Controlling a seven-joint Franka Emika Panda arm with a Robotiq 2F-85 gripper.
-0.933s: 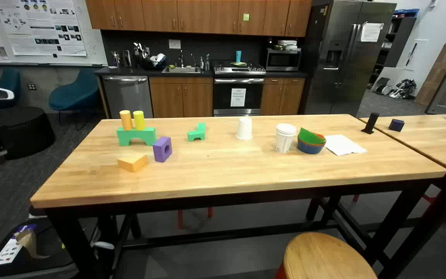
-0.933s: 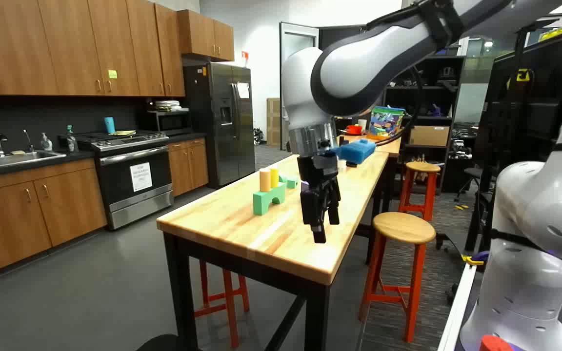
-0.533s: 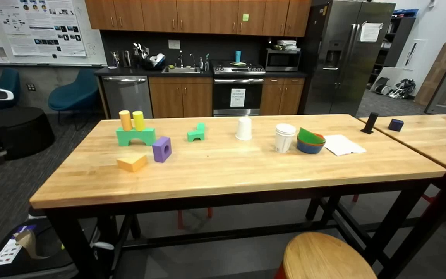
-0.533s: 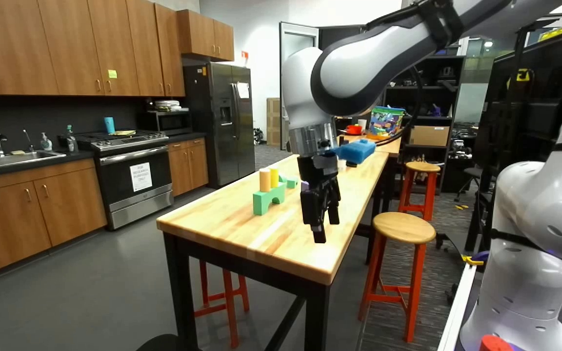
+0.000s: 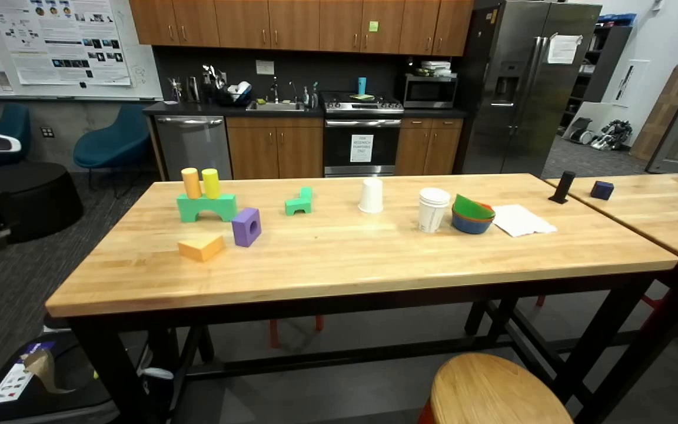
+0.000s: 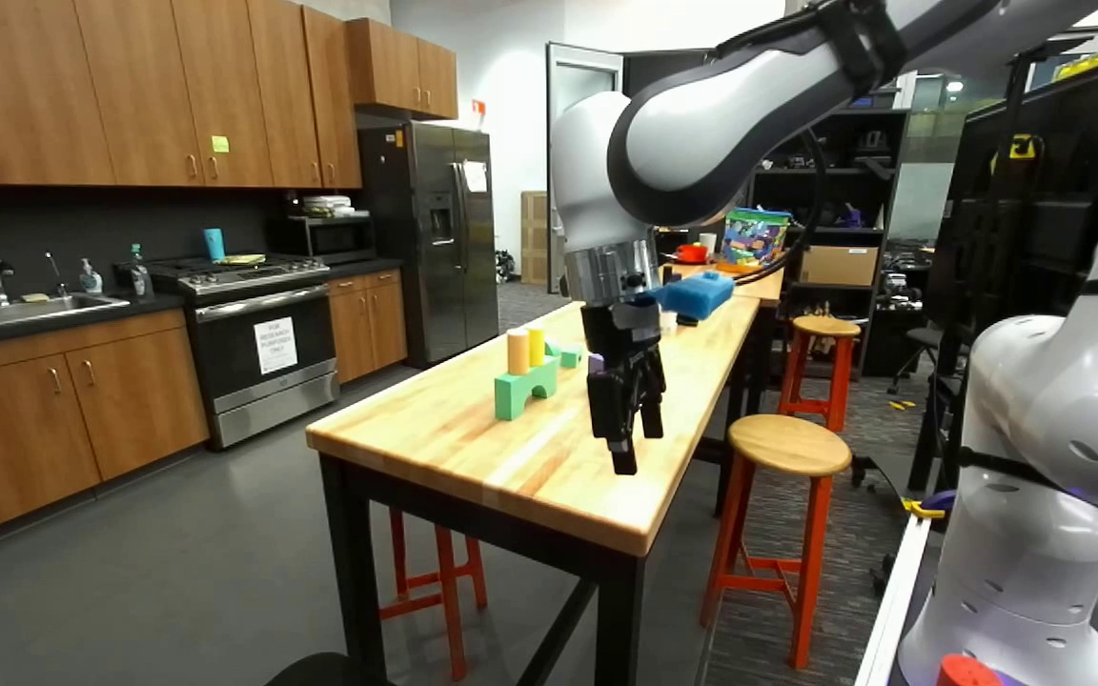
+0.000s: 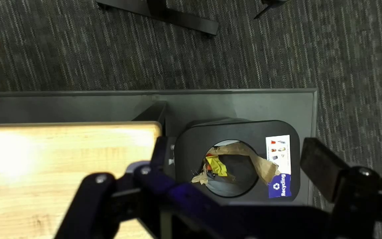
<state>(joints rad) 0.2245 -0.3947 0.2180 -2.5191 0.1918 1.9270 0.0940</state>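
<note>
A robot's black hand (image 6: 638, 446) hangs pointing downward, its fingers spread wide with nothing between them. In the wrist view, a black recycling bin (image 7: 237, 130) lies below the hand, framed by that gap, on the grey floor (image 7: 270, 104) just beside the end of a wooden bench (image 7: 45, 149). The bin's longer side seems to run from finger to finger, along the bench's length. Torn brown paper (image 7: 260, 162) lines its round opening; a yellow scrap (image 7: 217, 166) shows inside. In an exterior view, an orange wedge (image 5: 200, 248) sits on the bench, well apart from the hand.
</note>
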